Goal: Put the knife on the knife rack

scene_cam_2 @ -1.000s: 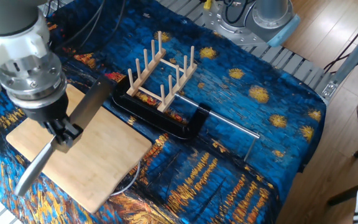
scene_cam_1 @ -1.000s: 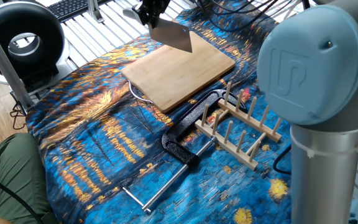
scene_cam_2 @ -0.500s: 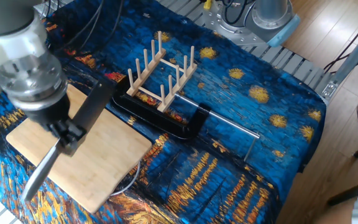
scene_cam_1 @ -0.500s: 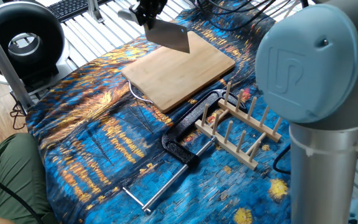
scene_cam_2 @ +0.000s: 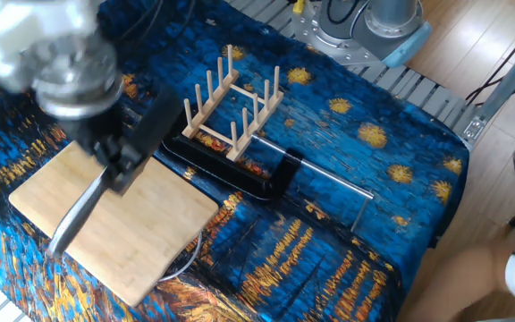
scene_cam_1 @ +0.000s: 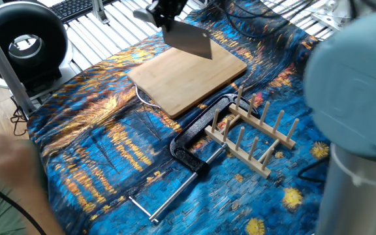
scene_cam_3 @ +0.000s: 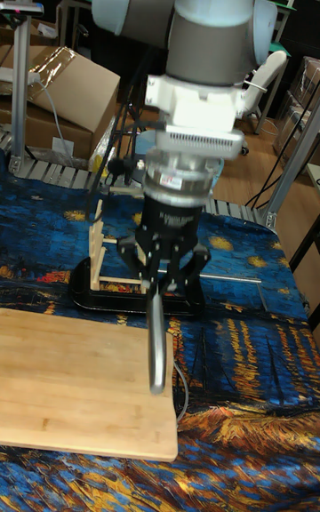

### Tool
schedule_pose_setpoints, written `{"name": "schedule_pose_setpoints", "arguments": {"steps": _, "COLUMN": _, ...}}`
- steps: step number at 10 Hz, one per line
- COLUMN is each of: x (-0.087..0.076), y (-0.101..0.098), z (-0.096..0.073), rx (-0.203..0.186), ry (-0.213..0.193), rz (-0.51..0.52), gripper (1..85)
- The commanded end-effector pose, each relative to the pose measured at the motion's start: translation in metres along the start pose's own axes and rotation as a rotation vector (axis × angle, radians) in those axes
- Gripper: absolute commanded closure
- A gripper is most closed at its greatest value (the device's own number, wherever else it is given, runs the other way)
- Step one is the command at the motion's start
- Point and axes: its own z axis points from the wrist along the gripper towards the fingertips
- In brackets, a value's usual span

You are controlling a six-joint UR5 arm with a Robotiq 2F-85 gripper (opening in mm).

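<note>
Up in the air, over the bamboo cutting board [scene_cam_1: 188, 78], the hand [scene_cam_1: 168, 10] is pinching the knife [scene_cam_1: 189, 40] by its handle. The wide grey blade hangs above the board and does not touch it. In the tall fixed view the hand [scene_cam_3: 165, 285] points down, its two fingers [scene_cam_3: 140, 261] are closed on the handle, and the knife [scene_cam_3: 157, 348] shows edge-on as a thin strip over the right end of the board [scene_cam_3: 71, 379]. The other fixed view shows the knife [scene_cam_2: 105, 192] tilted above the board [scene_cam_2: 123, 237].

Next, to the right of the board in the first fixed view, a black clamp [scene_cam_1: 198, 134] with a thin metal bar lies on the blue cloth [scene_cam_1: 96, 150] of the tabletop. Close by the clamp stands the knife rack [scene_cam_1: 256, 134], with its pegs pointing up. The rack is well apart from the knife.
</note>
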Motion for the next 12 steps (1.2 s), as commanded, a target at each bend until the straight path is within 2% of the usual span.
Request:
{"name": "schedule_pose_setpoints", "arguments": {"steps": 1, "x": 0.000, "y": 0.001, "z": -0.001, "rx": -0.016, "ry": -0.010, "rz": -0.039, "gripper": 84.7}}
{"name": "schedule_pose_setpoints", "arguments": {"steps": 2, "x": 0.004, "y": 0.006, "z": -0.001, "rx": -0.034, "ry": 0.003, "rz": -0.060, "gripper": 84.7}}
{"name": "schedule_pose_setpoints", "arguments": {"steps": 4, "x": 0.012, "y": 0.006, "z": -0.001, "rx": -0.039, "ry": 0.033, "rz": -0.140, "gripper": 84.7}}
{"name": "schedule_pose_setpoints", "arguments": {"steps": 5, "x": 0.009, "y": 0.004, "z": -0.001, "rx": -0.029, "ry": 0.022, "rz": -0.130, "gripper": 84.7}}
{"name": "schedule_pose_setpoints", "arguments": {"steps": 6, "x": 0.015, "y": -0.002, "z": -0.001, "rx": -0.008, "ry": 0.047, "rz": -0.136, "gripper": 84.7}}
{"name": "schedule_pose_setpoints", "arguments": {"steps": 7, "x": 0.016, "y": 0.005, "z": -0.001, "rx": -0.036, "ry": 0.048, "rz": -0.133, "gripper": 84.7}}
{"name": "schedule_pose_setpoints", "arguments": {"steps": 8, "x": 0.032, "y": 0.004, "z": -0.010, "rx": -0.047, "ry": 0.032, "rz": -0.129, "gripper": 84.7}}
{"name": "schedule_pose_setpoints", "arguments": {"steps": 9, "x": 0.063, "y": -0.005, "z": -0.026, "rx": -0.032, "ry": 0.031, "rz": -0.134, "gripper": 84.7}}
{"name": "schedule_pose_setpoints", "arguments": {"steps": 10, "x": 0.085, "y": -0.009, "z": -0.042, "rx": -0.023, "ry": 0.034, "rz": -0.137, "gripper": 84.7}}
{"name": "schedule_pose_setpoints", "arguments": {"steps": 12, "x": 0.113, "y": -0.008, "z": -0.062, "rx": -0.049, "ry": 0.033, "rz": -0.141, "gripper": 84.7}}
